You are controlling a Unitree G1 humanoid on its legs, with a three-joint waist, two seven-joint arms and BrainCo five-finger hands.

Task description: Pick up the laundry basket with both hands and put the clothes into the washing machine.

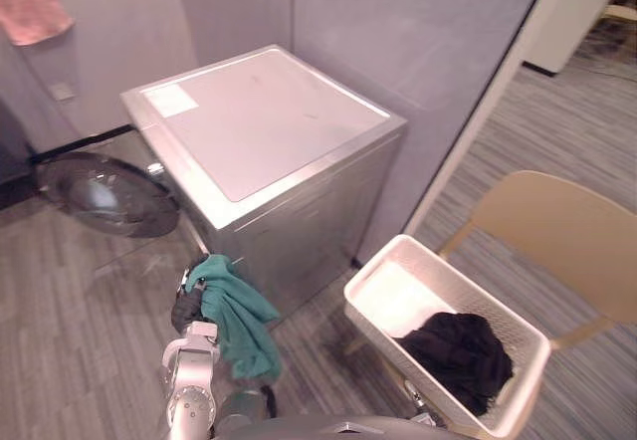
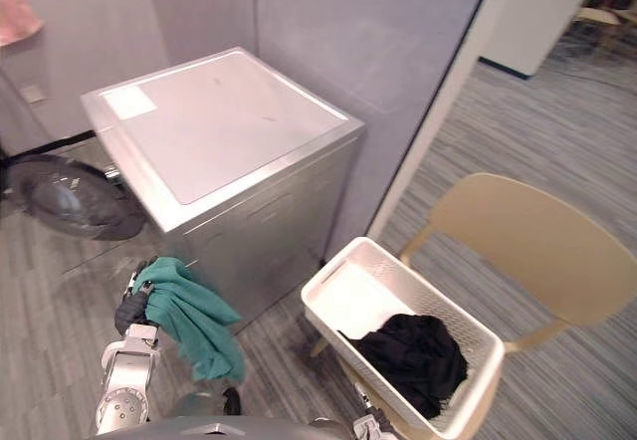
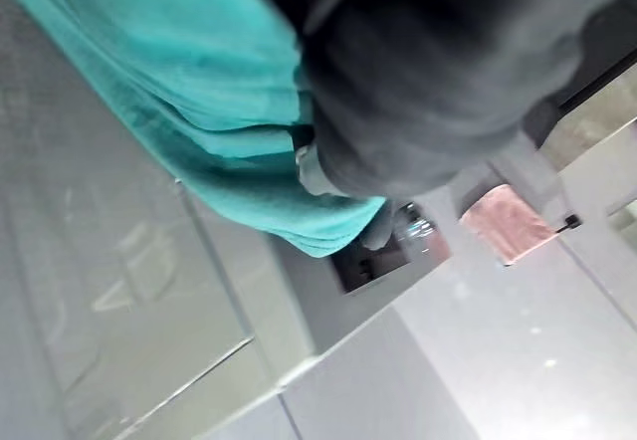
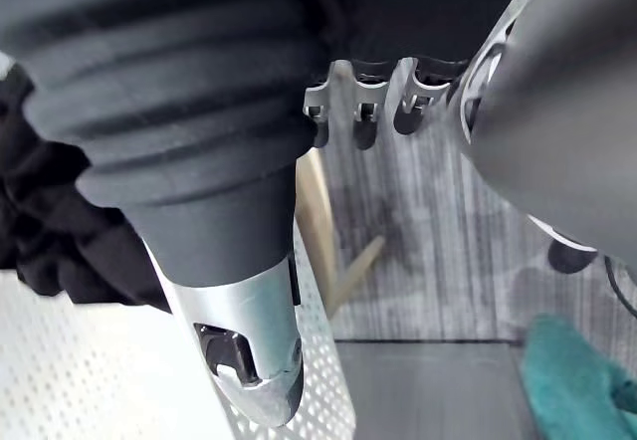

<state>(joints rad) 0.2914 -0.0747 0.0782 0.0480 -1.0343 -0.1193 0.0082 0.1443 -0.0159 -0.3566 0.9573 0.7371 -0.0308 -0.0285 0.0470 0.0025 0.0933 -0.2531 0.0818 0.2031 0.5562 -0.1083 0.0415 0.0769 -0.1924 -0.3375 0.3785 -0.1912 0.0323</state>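
Note:
My left hand (image 1: 187, 308) is low in front of the silver washing machine (image 1: 269, 131), shut on a teal cloth (image 1: 239, 323) that hangs down from it; the same teal cloth (image 3: 199, 92) lies against the hand in the left wrist view. The machine's round door (image 1: 100, 196) stands open to the left. A white perforated laundry basket (image 1: 523, 385) rests on a beige chair (image 1: 557, 231) and holds a black garment (image 1: 458, 355). My right hand (image 4: 249, 345) is at the basket's near wall (image 4: 323, 380), thumb straight over it, fingers (image 4: 363, 111) loose and apart from it.
A pink towel (image 1: 30, 7) hangs on the wall at the far left. Grey walls stand right behind the machine. Striped grey carpet (image 1: 70, 360) lies open in front of the machine and to the right of the chair.

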